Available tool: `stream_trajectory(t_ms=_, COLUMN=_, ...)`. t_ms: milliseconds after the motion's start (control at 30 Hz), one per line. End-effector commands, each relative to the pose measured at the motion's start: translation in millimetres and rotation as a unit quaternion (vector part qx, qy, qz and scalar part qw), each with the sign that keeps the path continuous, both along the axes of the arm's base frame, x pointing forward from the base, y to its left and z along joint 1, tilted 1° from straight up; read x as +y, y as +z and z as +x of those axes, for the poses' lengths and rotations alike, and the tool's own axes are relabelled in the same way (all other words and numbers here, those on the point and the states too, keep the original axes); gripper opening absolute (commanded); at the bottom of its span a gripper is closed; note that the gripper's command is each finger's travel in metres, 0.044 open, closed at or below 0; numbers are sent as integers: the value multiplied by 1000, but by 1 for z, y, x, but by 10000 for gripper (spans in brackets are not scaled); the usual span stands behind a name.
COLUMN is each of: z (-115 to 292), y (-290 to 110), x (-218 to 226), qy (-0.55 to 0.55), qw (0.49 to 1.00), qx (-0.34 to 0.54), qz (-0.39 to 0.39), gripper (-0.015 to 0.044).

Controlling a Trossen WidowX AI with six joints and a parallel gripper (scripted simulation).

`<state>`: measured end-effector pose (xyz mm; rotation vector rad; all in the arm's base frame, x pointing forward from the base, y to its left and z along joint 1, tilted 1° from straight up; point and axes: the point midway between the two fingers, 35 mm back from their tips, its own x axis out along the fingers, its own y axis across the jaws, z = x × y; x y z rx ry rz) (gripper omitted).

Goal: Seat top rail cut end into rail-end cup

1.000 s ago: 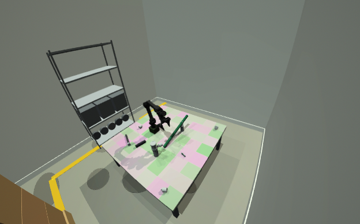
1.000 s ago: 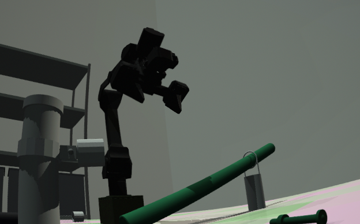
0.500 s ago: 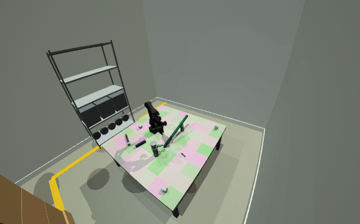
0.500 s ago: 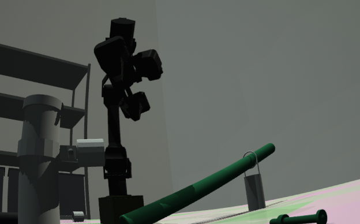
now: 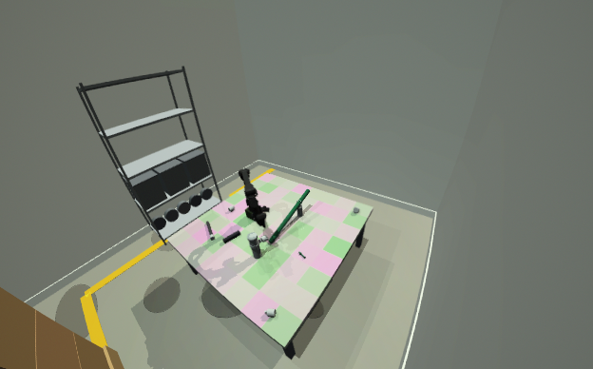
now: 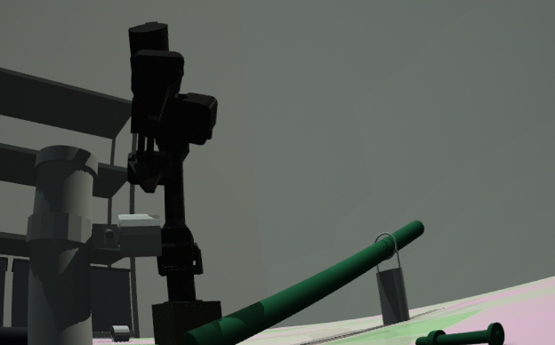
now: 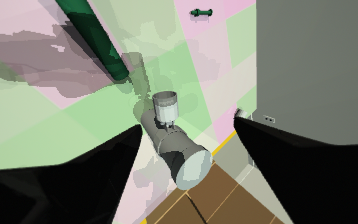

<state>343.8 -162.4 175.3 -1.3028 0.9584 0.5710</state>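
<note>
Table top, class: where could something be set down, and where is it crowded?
Free patches: the checkered table between the small green bolt and the near-corner fitting, and between the green rail and the far-corner fitting. Crowded: around the big post, rail-end cup and open gripper.

In the exterior view the rail [image 6: 309, 284] and big post [image 6: 60, 249] run off the bottom edge.

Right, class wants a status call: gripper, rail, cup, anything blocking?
Gripper open, empty, above the post. Rail through loop cap, cut end down on table, short of cup. Nothing blocking.
</note>
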Motion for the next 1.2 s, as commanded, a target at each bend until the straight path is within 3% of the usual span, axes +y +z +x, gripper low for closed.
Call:
stream_trajectory(t_ms=0, z=2, y=-15, x=-2, qy=6, qw=1000, qx=6, qz=1, gripper=440)
stream_trajectory(t_ms=167, z=2, y=-57, x=-2, qy=6, qw=1000, qx=6, qz=1, gripper=440)
stream_trajectory(t_ms=1167, z=23, y=-90, x=-9, qy=6, qw=1000, qx=5, qz=1, gripper=440)
